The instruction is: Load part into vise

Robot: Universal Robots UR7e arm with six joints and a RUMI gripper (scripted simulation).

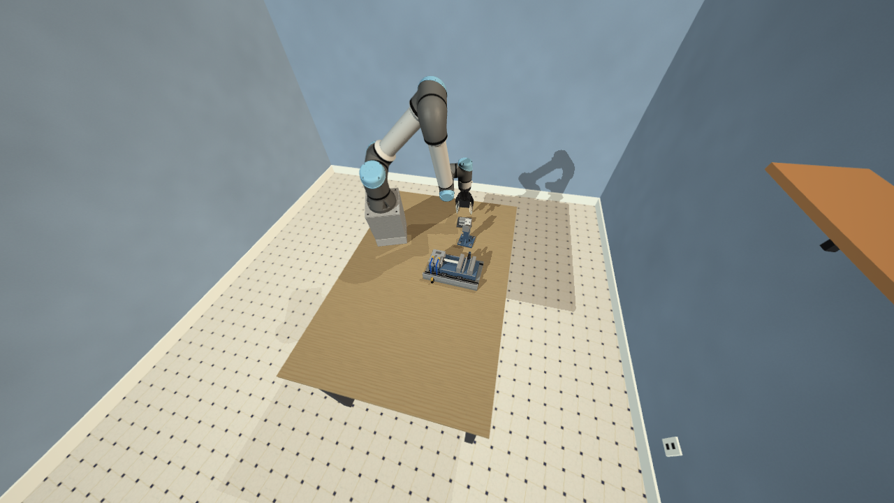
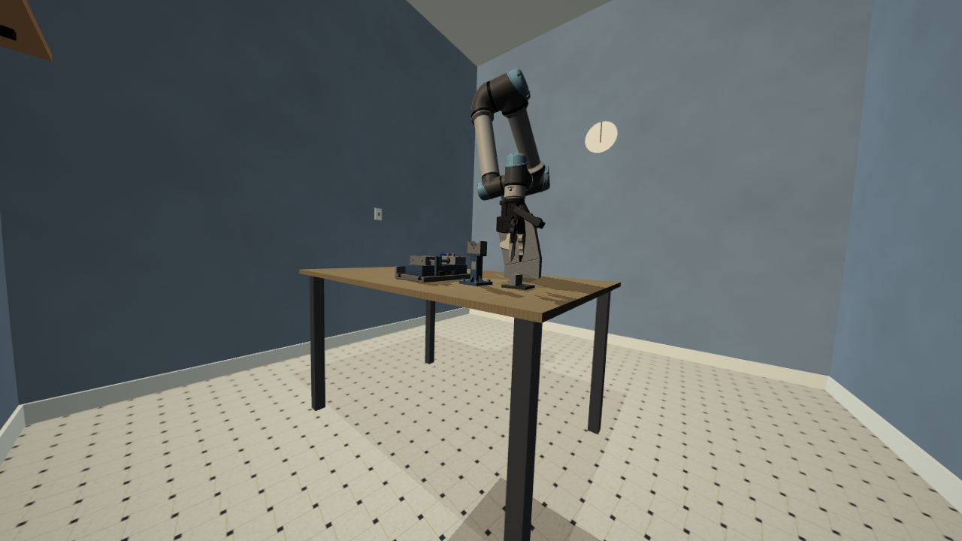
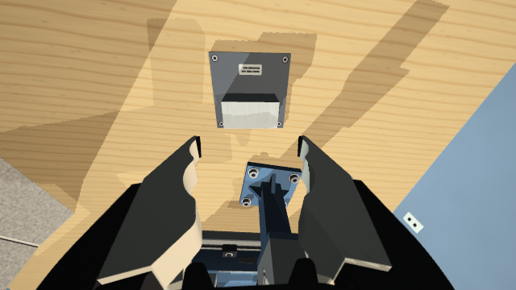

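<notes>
One part (image 3: 250,113), pale grey block, sitting on dark infeed plate (image 3: 250,80) near the far edge of worktop (image 1: 399,337), robot-base end. Lying flat on the plate's near half; slot not discernible from these views, so cannot tell which face is up. Not touching anything but the plate.

Hanging above and slightly short of the part: gripper (image 3: 249,146), pointing down, fingers about half spread with bare wood showing between them, gripping nothing. Looking wide enough to straddle the block, by judgement.

Standing just beside the plate, toward the worktop's middle: V-block (image 3: 271,189) on its blue foot, holding nothing. Beyond that, further toward the middle and nearer the right-hand long edge in the top view: vise (image 1: 455,270), jaws standing apart, nothing visible lying between them. Work stop and low bars too small to make out.

Progress, judging from layout: nothing loaded yet, barely started. Approaching for first pick only. Remaining: coming down over the part, closing on it, lifting, checking slot orientation and regripping in the V-block if needed, carrying to the vise, seating flat on the bars, pushing against fixed jaw and stop, letting go.

Arm's grey pedestal (image 1: 386,226) sitting at the far left corner of the worktop.
</notes>
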